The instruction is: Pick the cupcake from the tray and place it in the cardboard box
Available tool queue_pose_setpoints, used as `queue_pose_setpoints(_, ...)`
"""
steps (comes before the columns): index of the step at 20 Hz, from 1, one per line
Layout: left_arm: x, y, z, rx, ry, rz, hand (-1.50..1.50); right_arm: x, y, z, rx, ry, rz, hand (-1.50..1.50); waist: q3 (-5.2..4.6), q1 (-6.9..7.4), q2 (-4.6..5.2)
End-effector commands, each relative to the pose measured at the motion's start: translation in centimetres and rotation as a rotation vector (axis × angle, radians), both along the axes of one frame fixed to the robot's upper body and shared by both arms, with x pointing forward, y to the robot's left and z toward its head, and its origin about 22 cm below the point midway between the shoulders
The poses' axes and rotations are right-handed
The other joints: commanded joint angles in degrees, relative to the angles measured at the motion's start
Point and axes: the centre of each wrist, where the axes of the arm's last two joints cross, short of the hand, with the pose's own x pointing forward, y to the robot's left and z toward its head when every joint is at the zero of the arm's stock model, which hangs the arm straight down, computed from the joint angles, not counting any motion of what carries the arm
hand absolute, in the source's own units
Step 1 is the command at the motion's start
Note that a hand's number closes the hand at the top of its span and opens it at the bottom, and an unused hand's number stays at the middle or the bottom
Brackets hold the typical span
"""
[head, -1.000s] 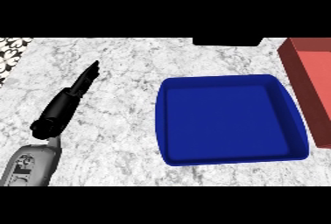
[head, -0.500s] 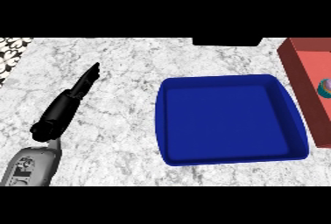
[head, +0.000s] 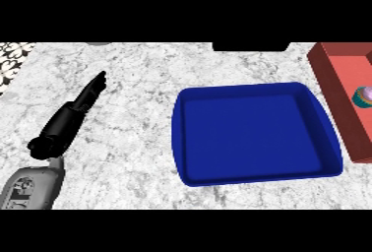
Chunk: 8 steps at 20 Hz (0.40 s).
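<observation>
The blue tray (head: 256,174) lies at the centre right of the marble counter with nothing in it. At the right edge stands the reddish cardboard box (head: 335,93), and the cupcake (head: 362,96) with a teal wrapper and pale pink top sits inside it, partly cut off by the view's edge. My left hand (head: 73,115) rests on the counter at the left, fingers straight and pointing away, well apart from the tray. My right hand does not show.
A dark object (head: 249,47) sits at the counter's back edge above the tray. A patterned black-and-white surface (head: 13,54) shows at the far left corner. Bare marble (head: 138,98) lies between my left hand and the tray.
The cupcake has come into sight inside the box at the right edge, and the view has shifted slightly. My left hand has stayed in place.
</observation>
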Motion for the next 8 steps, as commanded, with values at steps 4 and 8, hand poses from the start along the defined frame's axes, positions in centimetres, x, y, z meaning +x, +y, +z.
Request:
queue_pose_setpoints(4, -0.1, 0.3, 0.3, 0.0, -0.016, 0.011, 0.0, -2.7, -2.9, -2.1, 0.225, -0.374, -0.221, -1.5, -0.11, 0.1, 0.19)
queue_pose_setpoints(8, -0.2, 1.9, 0.1, -0.007, 0.009, 0.006, 0.0, -5.4, -5.1, -4.9, 0.195, -0.407, -0.258, -1.5, -0.23, 0.08, 0.05)
